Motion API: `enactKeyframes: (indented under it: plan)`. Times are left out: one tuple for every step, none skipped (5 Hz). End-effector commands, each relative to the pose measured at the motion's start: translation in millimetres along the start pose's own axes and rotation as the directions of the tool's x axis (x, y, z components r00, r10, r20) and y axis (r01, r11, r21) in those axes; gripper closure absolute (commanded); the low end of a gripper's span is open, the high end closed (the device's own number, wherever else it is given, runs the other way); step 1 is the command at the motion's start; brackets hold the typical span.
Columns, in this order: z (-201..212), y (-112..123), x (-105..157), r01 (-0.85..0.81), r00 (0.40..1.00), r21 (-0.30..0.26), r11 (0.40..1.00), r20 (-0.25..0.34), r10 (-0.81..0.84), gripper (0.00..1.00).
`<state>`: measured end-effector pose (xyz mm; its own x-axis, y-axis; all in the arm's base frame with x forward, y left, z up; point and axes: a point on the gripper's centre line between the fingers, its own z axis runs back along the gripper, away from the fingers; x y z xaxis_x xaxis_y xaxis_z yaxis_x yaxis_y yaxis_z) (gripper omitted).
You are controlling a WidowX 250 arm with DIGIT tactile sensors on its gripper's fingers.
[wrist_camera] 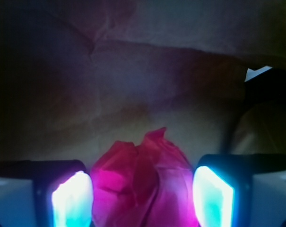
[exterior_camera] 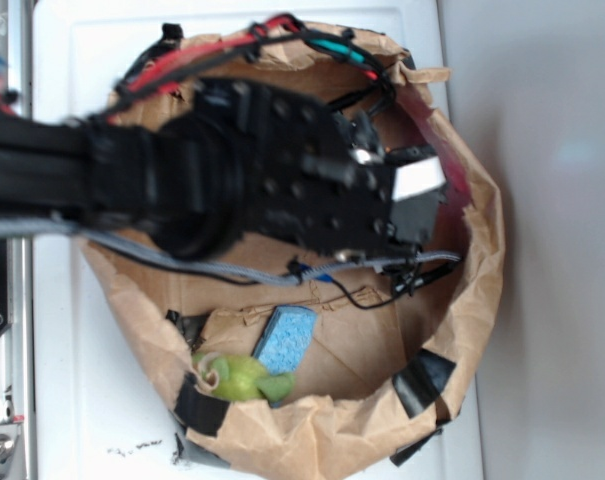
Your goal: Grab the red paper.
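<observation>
Between the glowing pads [wrist_camera: 72, 201] of the open gripper [wrist_camera: 143, 198], a crumpled, wrinkly red paper wad [wrist_camera: 143, 182] is sitting centred — closing squarely, without drifting sideways, is looking wisest.

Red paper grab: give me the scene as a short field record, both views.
container: brown paper bag, rim rolled down, black tape patches
target: red paper, crumpled, between the gripper fingers in the wrist view
gripper state: open, lit pads either side of the paper, small gaps visible
exterior view: arm covers the paper
other items: blue sponge, green toy on the bag floor, apart from the gripper
</observation>
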<state>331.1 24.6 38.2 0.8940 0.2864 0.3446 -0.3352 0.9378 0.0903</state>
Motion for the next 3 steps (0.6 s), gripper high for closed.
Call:
enactKeyframes:
  plan:
    - [19, -2, 17, -0.005, 0.998, -0.064, 0.998, 0.065, 0.009, 1.0]
    - [22, -5, 24, -0.009, 0.998, -0.08, 0.997, 0.062, 0.014, 1.0]
    - [56, 0, 28, -0.002, 1.0, -0.169, 0.986, 0.005, 0.003, 1.0]
